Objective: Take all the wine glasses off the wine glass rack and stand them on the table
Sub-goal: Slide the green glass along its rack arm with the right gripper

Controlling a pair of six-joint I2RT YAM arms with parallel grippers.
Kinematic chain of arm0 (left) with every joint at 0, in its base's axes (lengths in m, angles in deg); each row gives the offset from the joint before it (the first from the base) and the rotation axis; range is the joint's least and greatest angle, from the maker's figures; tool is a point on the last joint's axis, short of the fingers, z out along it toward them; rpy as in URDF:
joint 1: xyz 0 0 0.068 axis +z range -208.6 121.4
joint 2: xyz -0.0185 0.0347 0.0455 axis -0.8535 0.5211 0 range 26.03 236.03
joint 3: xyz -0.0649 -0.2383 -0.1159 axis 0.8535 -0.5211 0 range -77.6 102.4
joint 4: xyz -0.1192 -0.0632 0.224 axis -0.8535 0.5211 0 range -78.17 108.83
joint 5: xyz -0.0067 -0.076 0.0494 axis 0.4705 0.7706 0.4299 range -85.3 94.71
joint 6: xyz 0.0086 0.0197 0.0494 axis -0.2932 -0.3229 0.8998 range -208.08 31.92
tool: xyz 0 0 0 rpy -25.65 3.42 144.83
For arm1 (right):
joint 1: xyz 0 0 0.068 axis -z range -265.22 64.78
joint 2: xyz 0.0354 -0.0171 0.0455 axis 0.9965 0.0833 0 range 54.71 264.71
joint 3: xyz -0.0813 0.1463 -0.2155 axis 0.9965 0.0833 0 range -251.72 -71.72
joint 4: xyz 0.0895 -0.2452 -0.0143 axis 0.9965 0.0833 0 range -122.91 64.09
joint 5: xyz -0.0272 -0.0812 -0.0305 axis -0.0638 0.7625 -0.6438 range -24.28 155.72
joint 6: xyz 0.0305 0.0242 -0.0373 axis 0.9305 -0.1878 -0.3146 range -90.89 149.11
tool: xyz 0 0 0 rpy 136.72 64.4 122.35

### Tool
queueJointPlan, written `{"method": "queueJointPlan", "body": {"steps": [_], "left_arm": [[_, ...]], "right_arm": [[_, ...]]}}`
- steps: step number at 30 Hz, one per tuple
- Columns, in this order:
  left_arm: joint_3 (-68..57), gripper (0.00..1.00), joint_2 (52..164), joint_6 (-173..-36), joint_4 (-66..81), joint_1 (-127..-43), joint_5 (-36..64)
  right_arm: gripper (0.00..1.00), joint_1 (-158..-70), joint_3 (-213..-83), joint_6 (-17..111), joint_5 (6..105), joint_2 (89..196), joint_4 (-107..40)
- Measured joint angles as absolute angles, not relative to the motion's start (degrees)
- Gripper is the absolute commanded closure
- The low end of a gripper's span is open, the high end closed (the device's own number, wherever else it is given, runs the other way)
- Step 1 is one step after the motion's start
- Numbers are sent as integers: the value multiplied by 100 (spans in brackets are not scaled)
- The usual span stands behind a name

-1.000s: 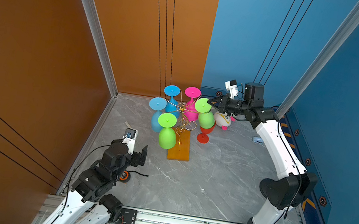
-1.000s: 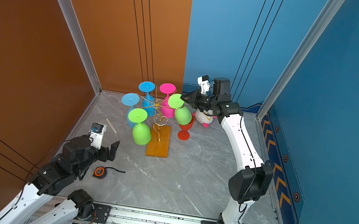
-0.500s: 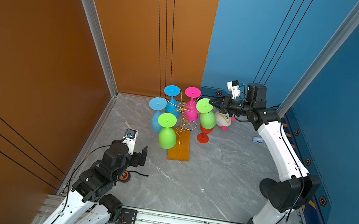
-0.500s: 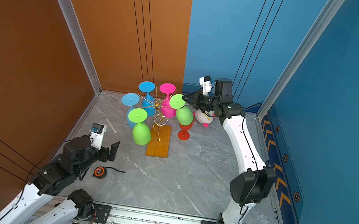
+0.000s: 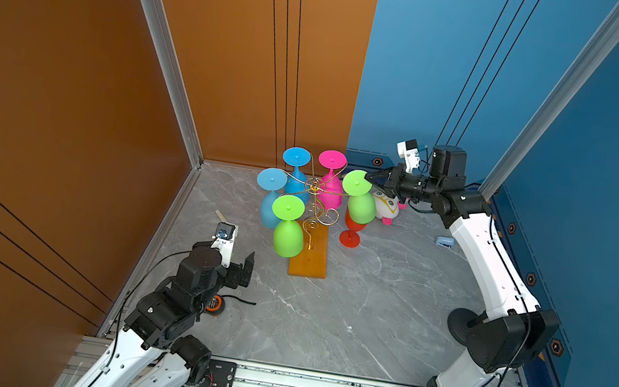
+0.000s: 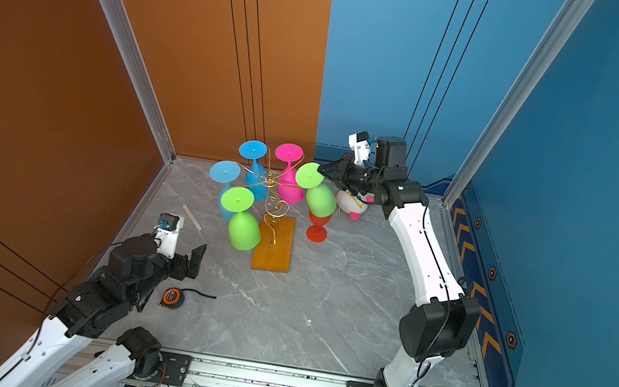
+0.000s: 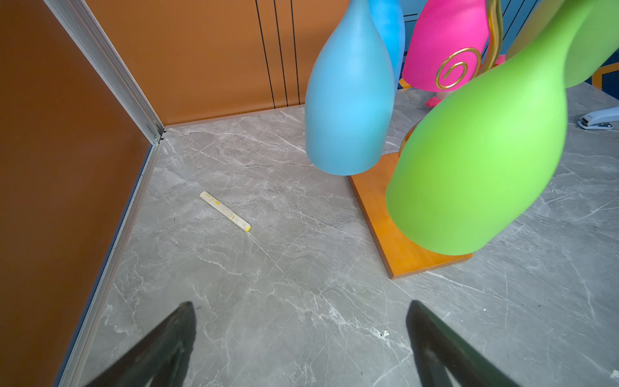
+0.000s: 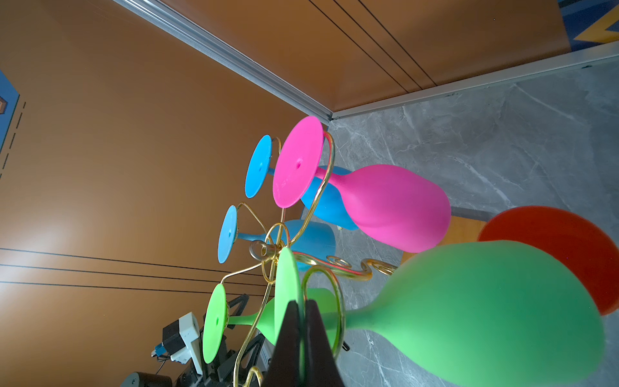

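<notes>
Pinching tight, the right claw [image 8: 303, 310] has both black jaws closed on the foot rim of a lime-green plastic wine glass [image 8: 485, 311]. The glass hangs foot up and bowl down, not yet off. Only the right wrist view shows its stem sitting inside a curled arm of the thin gold wire rack [image 5: 309, 262] on its orange-brown wooden base.

Count them: five glasses hang upside down. With the held one there's a second green glass [image 5: 287, 237], a sky-blue glass [image 5: 269, 213], its blue twin [image 5: 296, 156] and one hot-pink glass [image 5: 328, 193]. A sixth, the red wine glass [image 5: 351, 226], stands upright on the floor just beside the held bowl. One white plush toy [image 5: 385, 206] crowds in behind it.

The rack sits toward the back, about midway across. The grey marble floor [image 5: 364, 317] lies open from the base out to the front rail.

The left claw [image 7: 301, 306] hovers well above the floor, jaws spread wide and empty. One cream stick [image 7: 225, 211] lies ahead of it. One orange-and-black tape measure [image 6: 172, 297] lies by that arm. One pale-blue stapler [image 5: 444, 242] shows in a top view and the left wrist view.
</notes>
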State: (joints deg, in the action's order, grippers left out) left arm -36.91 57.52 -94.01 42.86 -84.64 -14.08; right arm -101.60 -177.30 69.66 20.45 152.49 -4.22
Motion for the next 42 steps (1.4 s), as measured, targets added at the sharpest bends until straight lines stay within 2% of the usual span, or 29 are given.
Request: {"method": "queueJointPlan", "body": {"steps": [31, 42], "left_arm": [[-3709, 2, 5675, -9418, 4286, -8444, -1410], [-3711, 2, 5640, -9418, 4286, -8442, -1410]], "right_arm": [[100, -10514, -17579, 7220, 2023, 15109, -790], [100, -10591, -17603, 7397, 2029, 15408, -1091]]}}
